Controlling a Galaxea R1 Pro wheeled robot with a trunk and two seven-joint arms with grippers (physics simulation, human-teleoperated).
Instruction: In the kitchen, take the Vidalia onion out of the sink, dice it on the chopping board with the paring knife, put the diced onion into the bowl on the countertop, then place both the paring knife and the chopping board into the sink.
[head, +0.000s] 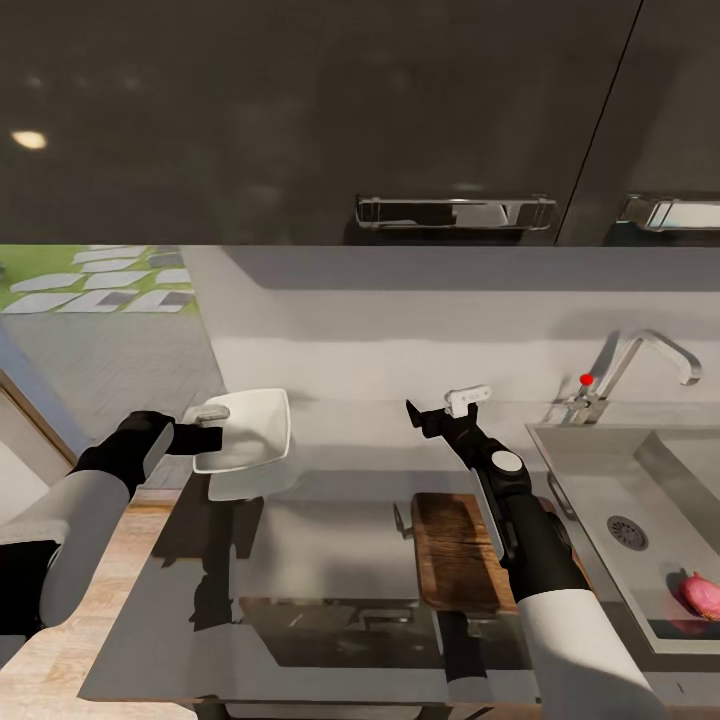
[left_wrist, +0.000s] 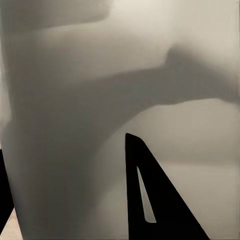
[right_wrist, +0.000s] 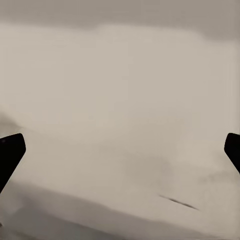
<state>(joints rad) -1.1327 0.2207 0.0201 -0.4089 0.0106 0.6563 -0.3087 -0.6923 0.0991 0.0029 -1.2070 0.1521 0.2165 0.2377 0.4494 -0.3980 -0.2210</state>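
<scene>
Left claw (head: 205, 425) clamped on the bowl (head: 250, 428), lifted above the tabletop (head: 330, 540). Right claw (head: 440, 408) spread, empty. Likely next: fetch the onion (head: 702, 594) from the sink (head: 590, 470).

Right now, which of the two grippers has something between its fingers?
The left gripper: its fingers pinch the rim of the white bowl, lifted above the countertop. The right gripper is open and empty, over the counter behind the chopping board.

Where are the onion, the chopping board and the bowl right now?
onion (head: 703, 594): head view, middle of the reddish bulb in the sink.
chopping board (head: 455, 555): head view, bare wood left of the right arm.
bowl (head: 250, 430): head view, white inner wall beside the left gripper.
</scene>
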